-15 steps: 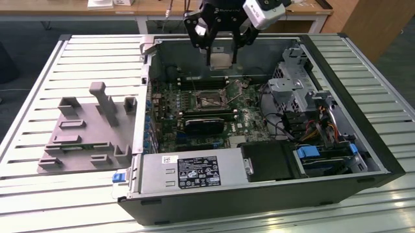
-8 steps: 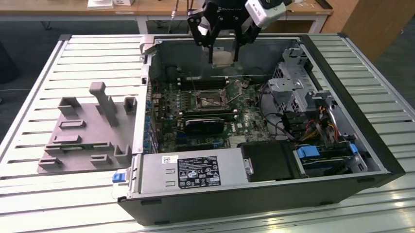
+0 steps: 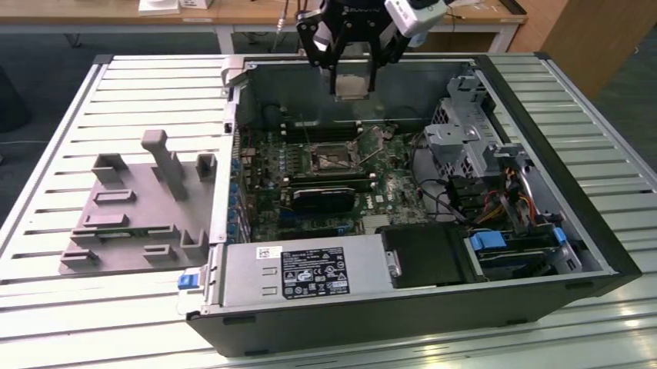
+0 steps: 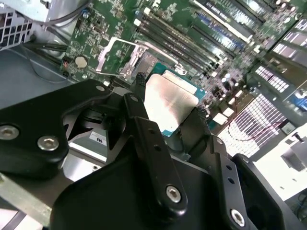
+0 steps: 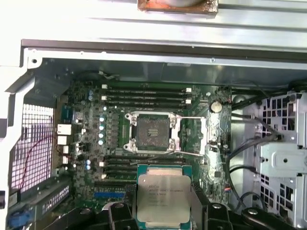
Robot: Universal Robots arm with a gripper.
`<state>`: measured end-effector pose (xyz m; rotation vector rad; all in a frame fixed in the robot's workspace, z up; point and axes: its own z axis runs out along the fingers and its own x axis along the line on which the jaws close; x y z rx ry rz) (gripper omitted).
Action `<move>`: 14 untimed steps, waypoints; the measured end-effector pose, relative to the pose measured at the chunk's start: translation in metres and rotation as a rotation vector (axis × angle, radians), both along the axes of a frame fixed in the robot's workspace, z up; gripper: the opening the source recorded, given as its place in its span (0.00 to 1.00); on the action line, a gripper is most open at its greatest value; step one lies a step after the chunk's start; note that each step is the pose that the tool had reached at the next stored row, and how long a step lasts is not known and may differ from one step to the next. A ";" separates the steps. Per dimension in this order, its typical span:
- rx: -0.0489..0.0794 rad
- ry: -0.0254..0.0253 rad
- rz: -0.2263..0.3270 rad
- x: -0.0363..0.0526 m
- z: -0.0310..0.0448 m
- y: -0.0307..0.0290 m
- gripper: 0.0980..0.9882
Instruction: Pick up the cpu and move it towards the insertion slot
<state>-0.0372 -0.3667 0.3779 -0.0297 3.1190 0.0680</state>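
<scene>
My gripper (image 3: 352, 77) hangs over the back of the open computer case, shut on the cpu (image 3: 352, 86). The cpu (image 5: 163, 197) is a flat square chip with a silvery top and a thin green rim, held by two opposite edges between the black fingers (image 4: 144, 115). In the second wrist view the cpu (image 4: 169, 101) is held level above the circuit board. The insertion slot (image 5: 153, 132), a square socket with a dark centre and shiny metal frame, lies on the green board a short way beyond the chip. In the exterior view the insertion slot (image 3: 331, 157) sits below and in front of the gripper.
Long black memory strips (image 5: 144, 96) flank the socket. A black finned block (image 3: 323, 198) and a silver power supply (image 3: 298, 273) lie nearer the case front. A drive cage with cables (image 3: 475, 150) fills the exterior view's right. A grey fixture with posts (image 3: 138, 207) stands on the slatted table (image 3: 61, 154).
</scene>
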 end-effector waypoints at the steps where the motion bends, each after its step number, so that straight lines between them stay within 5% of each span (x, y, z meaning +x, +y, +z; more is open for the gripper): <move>1: 0.000 0.0000 0.000 0.0000 -0.0005 0.0021 0.49; 14: 0.000 0.0001 0.000 0.0000 -0.0070 0.0303 0.49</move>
